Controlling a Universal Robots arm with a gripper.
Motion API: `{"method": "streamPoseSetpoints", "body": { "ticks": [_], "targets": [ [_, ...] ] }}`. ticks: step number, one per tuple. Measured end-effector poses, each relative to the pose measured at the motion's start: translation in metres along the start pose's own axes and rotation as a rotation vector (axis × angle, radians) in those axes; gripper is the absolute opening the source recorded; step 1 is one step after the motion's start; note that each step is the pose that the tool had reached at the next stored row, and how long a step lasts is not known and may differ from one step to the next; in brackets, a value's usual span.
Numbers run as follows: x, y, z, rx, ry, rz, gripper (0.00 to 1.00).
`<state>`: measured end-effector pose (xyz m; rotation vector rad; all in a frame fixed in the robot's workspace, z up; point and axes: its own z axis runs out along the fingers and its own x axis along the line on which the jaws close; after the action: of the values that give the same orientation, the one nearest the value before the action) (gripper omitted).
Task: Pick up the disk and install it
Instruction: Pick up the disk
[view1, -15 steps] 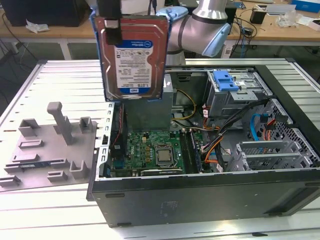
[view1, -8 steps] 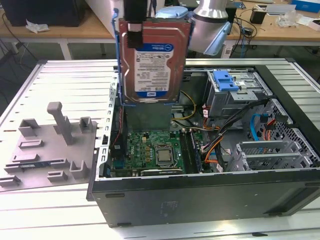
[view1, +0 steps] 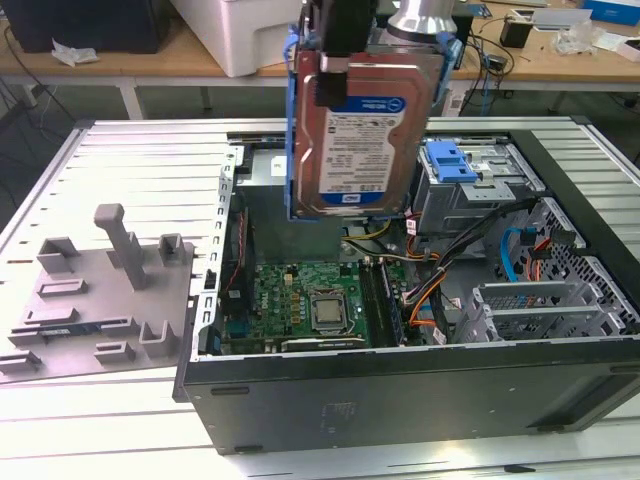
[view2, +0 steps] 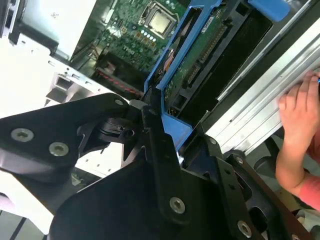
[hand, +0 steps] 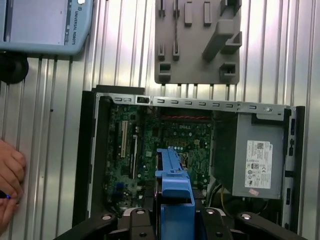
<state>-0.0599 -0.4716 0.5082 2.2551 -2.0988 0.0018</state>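
The disk (view1: 365, 130), a silver drive with a white-and-blue label in a blue carrier frame, hangs upright above the open computer case (view1: 400, 400). My gripper (view1: 345, 45) is shut on its top edge. In the second wrist view the black fingers (view2: 155, 140) clamp the blue frame (view2: 172, 120), and the disk's green circuit side (view2: 200, 55) faces the camera. In the first wrist view the frame's blue edge (hand: 175, 200) stands between the fingers, over the motherboard (hand: 170, 145).
Inside the case are a drive bay with a blue caddy (view1: 450, 160), cables (view1: 430, 290) and a grey power supply (hand: 255, 155). A grey fixture plate (view1: 100, 290) lies beside the case. A person's hand (view2: 300, 115) rests on the slatted table near a pendant (hand: 45, 25).
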Motion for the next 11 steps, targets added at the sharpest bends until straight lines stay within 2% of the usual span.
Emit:
{"method": "streamPoseSetpoints", "body": {
  "ticks": [7,8,9,11],
  "targets": [
    [0.0108,-0.0246,-0.0006,0.0,0.0,0.0,0.37],
    [0.0137,-0.0316,-0.0008,0.0,0.0,0.0,0.37],
    [0.0148,-0.0347,-0.0009,0.0001,0.0,0.0,0.37],
    [0.0149,-0.0353,-0.0009,0.0,-0.0001,0.0,0.37]
  ]
}}
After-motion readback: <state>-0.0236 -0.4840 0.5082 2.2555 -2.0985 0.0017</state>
